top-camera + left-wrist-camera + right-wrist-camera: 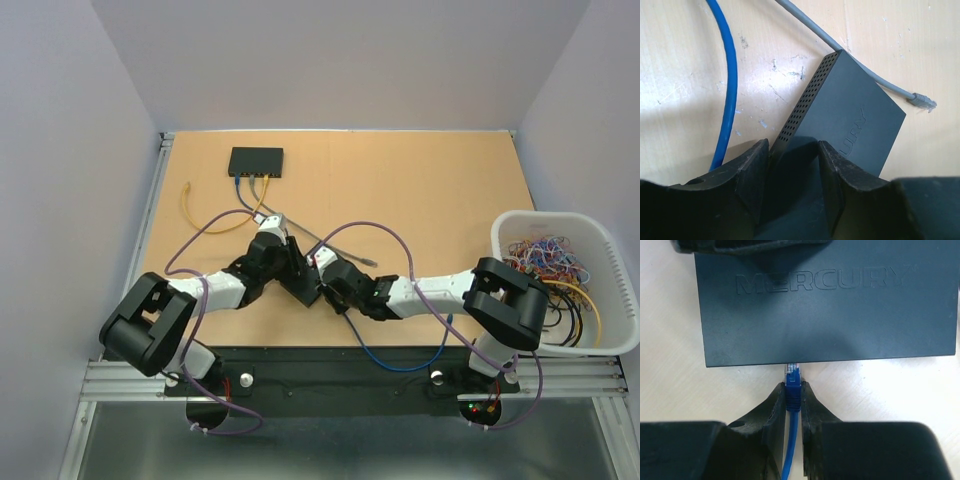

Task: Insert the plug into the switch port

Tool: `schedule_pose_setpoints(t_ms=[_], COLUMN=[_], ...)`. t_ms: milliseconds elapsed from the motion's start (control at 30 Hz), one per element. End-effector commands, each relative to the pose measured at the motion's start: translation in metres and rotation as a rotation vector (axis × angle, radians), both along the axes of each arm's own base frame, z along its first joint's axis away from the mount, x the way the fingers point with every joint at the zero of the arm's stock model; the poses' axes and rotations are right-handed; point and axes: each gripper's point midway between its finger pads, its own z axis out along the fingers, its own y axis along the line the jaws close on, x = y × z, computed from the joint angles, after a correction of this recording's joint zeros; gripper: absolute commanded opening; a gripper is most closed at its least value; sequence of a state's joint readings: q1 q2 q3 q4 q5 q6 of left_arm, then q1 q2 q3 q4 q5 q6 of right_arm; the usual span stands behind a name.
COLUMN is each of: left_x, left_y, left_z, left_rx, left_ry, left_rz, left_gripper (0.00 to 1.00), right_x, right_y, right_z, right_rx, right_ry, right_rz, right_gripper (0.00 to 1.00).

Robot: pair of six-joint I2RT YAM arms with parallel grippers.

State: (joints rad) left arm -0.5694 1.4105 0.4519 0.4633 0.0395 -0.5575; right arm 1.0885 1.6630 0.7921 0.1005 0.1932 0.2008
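Robot lab test cell: plain grey walls [340, 60], wooden tabletop [420, 190], aluminium rails [580, 378], cable bin [550, 217].

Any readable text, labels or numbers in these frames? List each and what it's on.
"MERCURY": embossed on top of the black switch, right wrist view.
"URY": tail of the same word on that switch, left wrist view; the rest is hidden.
far switch, top view: too small, nothing legible.

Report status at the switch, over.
Right gripper jaws shut on blue plug, tip at switch edge, seating unclear. Left gripper jaws astride switch, grip unclear. Nothing between plug and switch.
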Motion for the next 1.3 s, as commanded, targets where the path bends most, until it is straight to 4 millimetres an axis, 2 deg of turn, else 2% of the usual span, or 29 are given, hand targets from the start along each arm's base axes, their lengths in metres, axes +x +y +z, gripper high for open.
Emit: schedule_pose_setpoints(t_ms=[0, 133, 300, 433, 567, 767, 833, 933, 1000, 1100, 1267], left_x=[-0.021, -0.033, -0.051, -0.070, -0.090, -0.109, -0.113, -0.119, -0.120, -0.119, -0.120], left_y=[-0.034, -0.045, -0.054, -0.060, -0.057, -0.054, -0.053, -0.052, -0.052, -0.053, -0.058], left_z=[-0.001, -0.008, -0.021, -0.026, -0.031, -0.029, -0.028, -0.023, -0.019, -0.015, -0.011], left_rx=[-0.037, -0.022, -0.024, -0.058, -0.096, -0.127, -0.132, -0.154, -0.160, -0.164, -0.164], left_ry=[0.037, 0.058, 0.113, 0.153, 0.195, 0.211, 0.211, 0.204, 0.187, 0.167, 0.150], left_rz=[-0.134, -0.174, -0.207, -0.231, -0.239, -0.245, -0.248, -0.253, -0.256, -0.265, -0.297], left_gripper=[0.51, 0.50, 0.50, 0.50, 0.50, 0.50, 0.50, 0.50, 0.50, 0.50, 0.50], right_x=[0.018, 0.029, 0.044, 0.063, 0.076, 0.087, 0.090, 0.093, 0.088, 0.074, 0.056], right_y=[0.045, 0.063, 0.076, 0.075, 0.072, 0.067, 0.067, 0.067, 0.075, 0.092, 0.108], right_z=[0.047, 0.067, 0.066, 0.067, 0.069, 0.075, 0.082, 0.096, 0.105, 0.108, 0.119], right_rx=[0.125, 0.131, 0.096, 0.110, 0.128, 0.174, 0.211, 0.278, 0.314, 0.335, 0.369], right_ry=[-0.126, -0.177, -0.206, -0.203, -0.209, -0.224, -0.235, -0.239, -0.232, -0.207, -0.189], right_rz=[0.064, 0.099, 0.098, 0.032, -0.037, -0.107, -0.124, -0.134, -0.083, 0.048, 0.198], right_gripper=[0.00, 0.00, 0.00, 0.00, 0.00, 0.00, 0.01, 0.01, 0.00, 0.00, 0.01])
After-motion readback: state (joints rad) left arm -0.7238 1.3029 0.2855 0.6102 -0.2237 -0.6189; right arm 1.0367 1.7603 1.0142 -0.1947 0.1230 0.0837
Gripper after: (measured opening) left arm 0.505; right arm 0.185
